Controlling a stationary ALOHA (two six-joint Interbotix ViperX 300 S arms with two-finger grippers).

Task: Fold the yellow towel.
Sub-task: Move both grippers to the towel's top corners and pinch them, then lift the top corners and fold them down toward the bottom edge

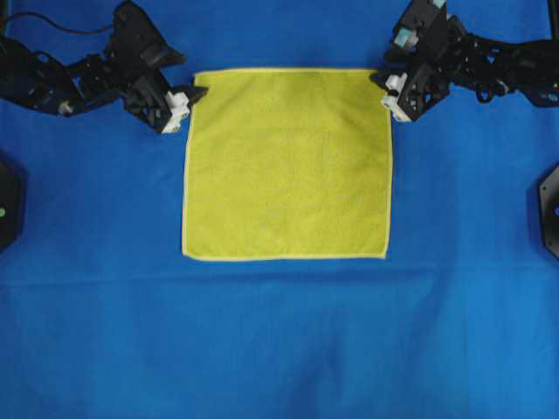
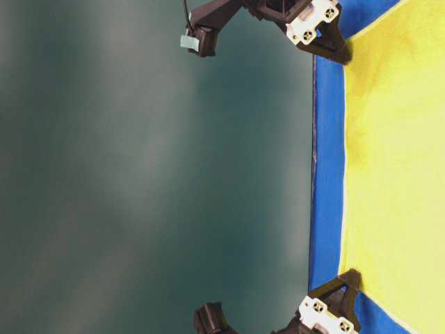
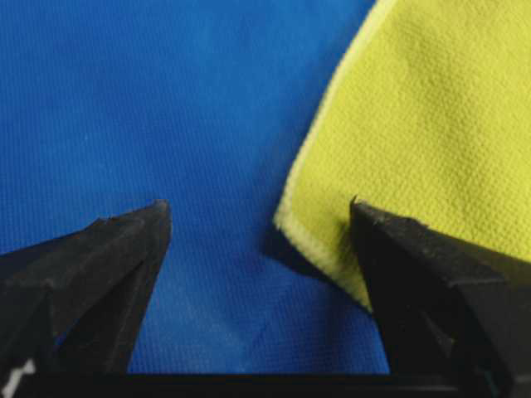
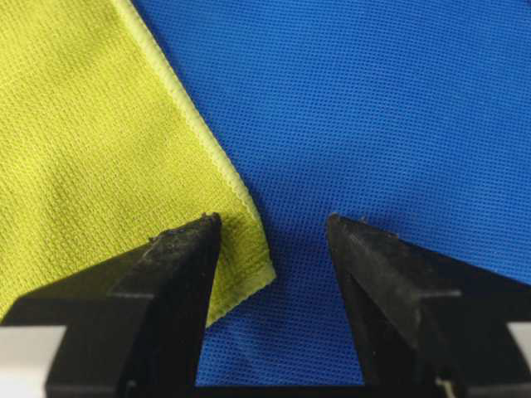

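One yellow towel, laid flat and unfolded on one blue sheet, four corners exposed, pale hem visible all round. Two grippers present, one at each far corner of the towel. Left gripper at the upper-left corner as seen overhead: jaws spread wide, nothing gripped, corner of towel lying between the two black fingers, nearer the right-hand one in the wrist view. Right gripper at the upper-right corner: jaws likewise spread wide, nothing gripped, towel corner lying beside the left-hand finger in the wrist view.
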